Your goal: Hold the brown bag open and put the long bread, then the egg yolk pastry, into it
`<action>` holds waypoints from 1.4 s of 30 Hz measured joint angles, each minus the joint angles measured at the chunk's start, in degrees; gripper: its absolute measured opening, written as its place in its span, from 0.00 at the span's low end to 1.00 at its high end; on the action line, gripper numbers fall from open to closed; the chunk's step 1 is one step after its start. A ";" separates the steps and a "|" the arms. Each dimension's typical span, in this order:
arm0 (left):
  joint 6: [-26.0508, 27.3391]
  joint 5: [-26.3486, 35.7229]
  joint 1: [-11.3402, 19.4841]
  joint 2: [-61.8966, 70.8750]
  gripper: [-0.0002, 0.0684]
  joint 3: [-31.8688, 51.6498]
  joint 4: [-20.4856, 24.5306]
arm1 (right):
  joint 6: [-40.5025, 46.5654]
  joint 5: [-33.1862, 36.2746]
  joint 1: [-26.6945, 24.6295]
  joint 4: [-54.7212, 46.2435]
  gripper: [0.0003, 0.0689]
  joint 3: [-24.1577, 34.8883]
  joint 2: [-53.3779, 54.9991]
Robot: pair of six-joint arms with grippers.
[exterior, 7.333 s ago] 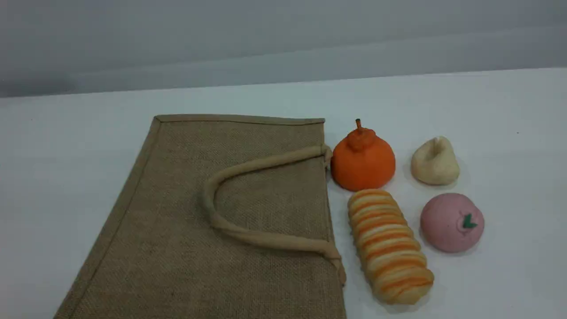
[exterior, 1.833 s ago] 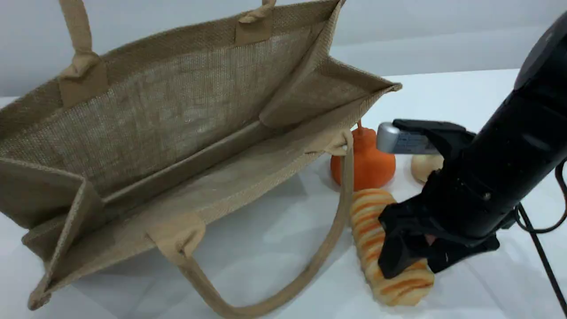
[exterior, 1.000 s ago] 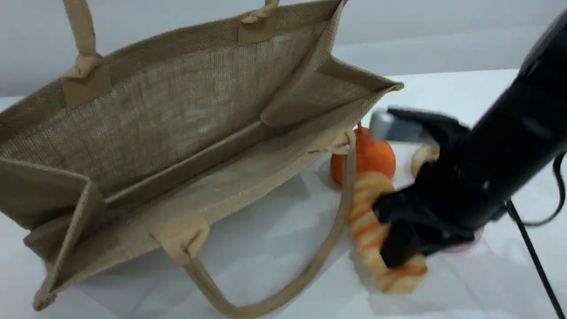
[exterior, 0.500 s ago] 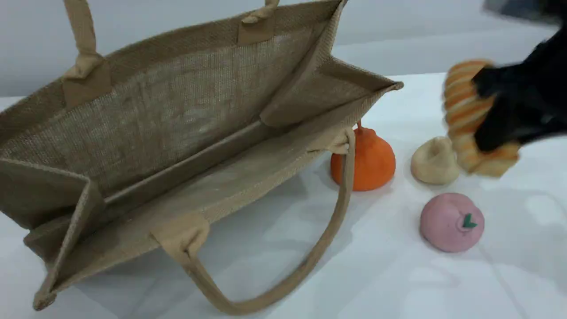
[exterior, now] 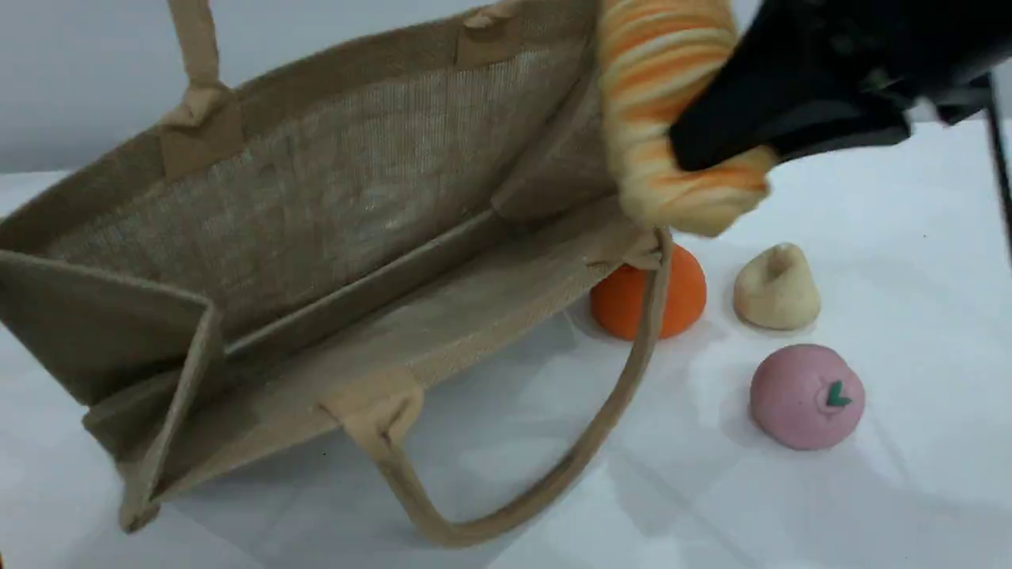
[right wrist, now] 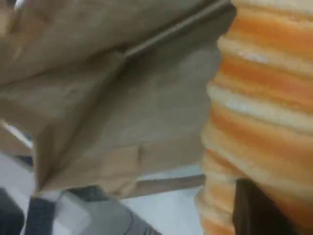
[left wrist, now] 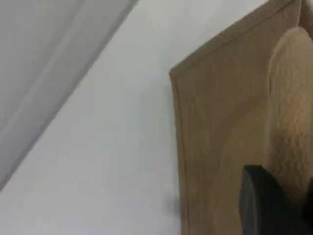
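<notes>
One long bread (exterior: 672,103) hangs in my right gripper (exterior: 711,150), jaws pinching it across its lower half; its long axis runs near upright, lower end just above the right corner of the brown bag (exterior: 316,237) mouth. The bag stands open on the tabletop (exterior: 909,332), its front handle (exterior: 553,482) drooping forward. My left gripper (left wrist: 269,205) is pressed shut at the bag's upper handle. Beside the bag sit an orange fruit (exterior: 680,296), partly hidden by the handle, the egg yolk pastry (exterior: 776,288) and a pink peach (exterior: 805,397).
</notes>
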 joint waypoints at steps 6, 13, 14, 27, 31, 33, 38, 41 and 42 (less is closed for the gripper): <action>0.55 -0.11 0.00 0.00 0.13 0.00 -2.03 | 0.20 -3.39 7.18 3.96 0.11 0.00 0.40; 1.03 -0.06 0.00 0.00 0.13 0.00 -3.18 | 1.67 -4.38 10.36 5.83 0.11 -0.05 4.97; 1.03 -0.06 0.00 0.00 0.13 0.00 -3.18 | 1.67 -4.38 10.30 6.65 0.11 -0.23 6.00; 0.91 0.05 0.00 0.00 0.13 0.00 -4.64 | 2.40 1.62 10.30 5.64 0.09 -11.25 16.47; 0.91 0.06 0.00 0.00 0.13 0.00 -4.87 | 2.61 2.03 10.30 5.45 0.09 -15.18 19.95; 0.91 0.06 0.00 0.00 0.13 0.00 -4.87 | 2.73 2.09 10.30 4.98 0.09 -16.56 21.75; 0.86 0.17 0.00 0.00 0.13 0.00 -4.87 | 3.78 1.97 10.30 4.13 0.09 -18.18 25.76; 0.86 0.17 0.00 0.00 0.13 0.00 -4.87 | 2.24 1.92 10.30 3.99 0.09 -19.03 25.99; 0.86 0.17 0.00 0.00 0.13 0.00 -4.87 | 1.72 1.92 10.30 4.35 0.10 -19.30 25.93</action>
